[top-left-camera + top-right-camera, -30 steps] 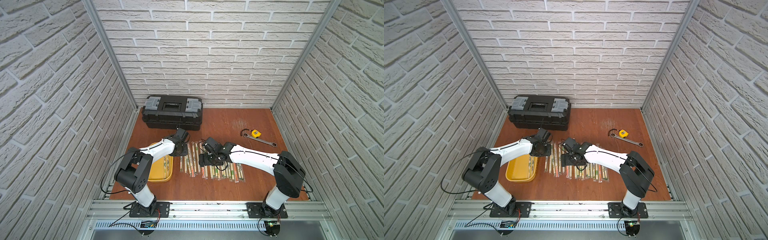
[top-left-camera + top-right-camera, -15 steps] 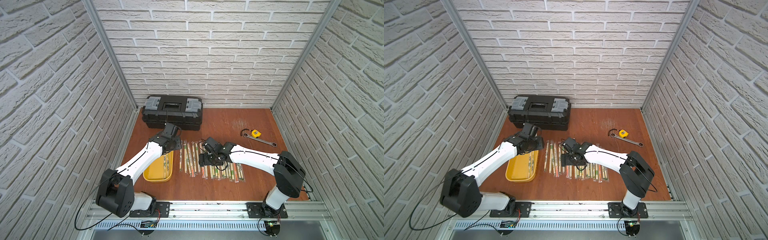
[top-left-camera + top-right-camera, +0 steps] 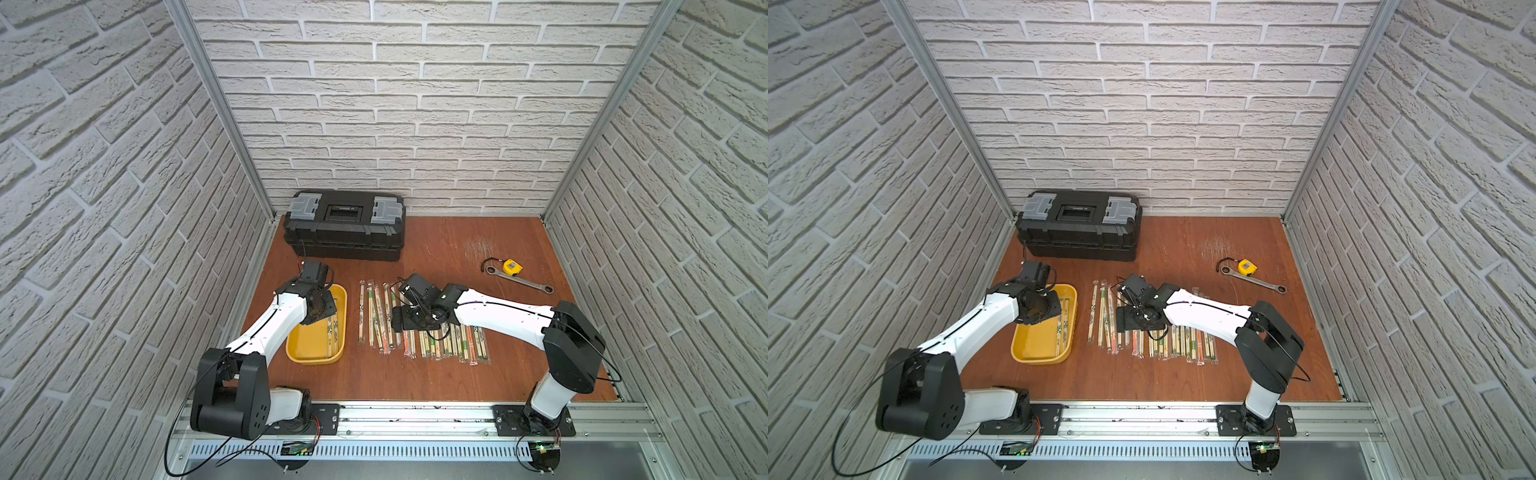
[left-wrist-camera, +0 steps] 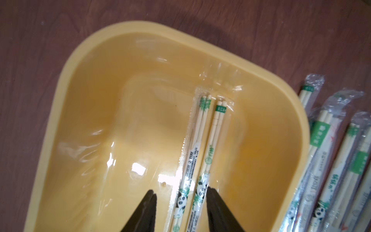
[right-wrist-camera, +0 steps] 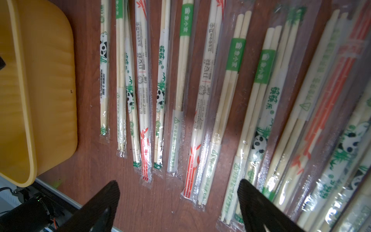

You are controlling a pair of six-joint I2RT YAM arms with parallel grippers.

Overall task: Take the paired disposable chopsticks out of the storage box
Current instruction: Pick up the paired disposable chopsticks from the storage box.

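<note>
Two paired disposable chopsticks [image 4: 200,124] hug the storage box's [image 4: 90,80] right wall, bare floor leftward; left gripper [image 4: 180,189] straddles them, parted; right gripper [image 5: 178,181] gapes above the table [image 5: 128,200].

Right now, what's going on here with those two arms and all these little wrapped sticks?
A two-armed robot is emptying a yellow plastic tray. The left gripper hangs inside it, jaws open astride two sleeved chopstick pairs lying on the tray floor. Many more sleeved pairs lie in a row on the wooden table beside the tray. The right gripper hovers open above that row, holding nothing.
</note>
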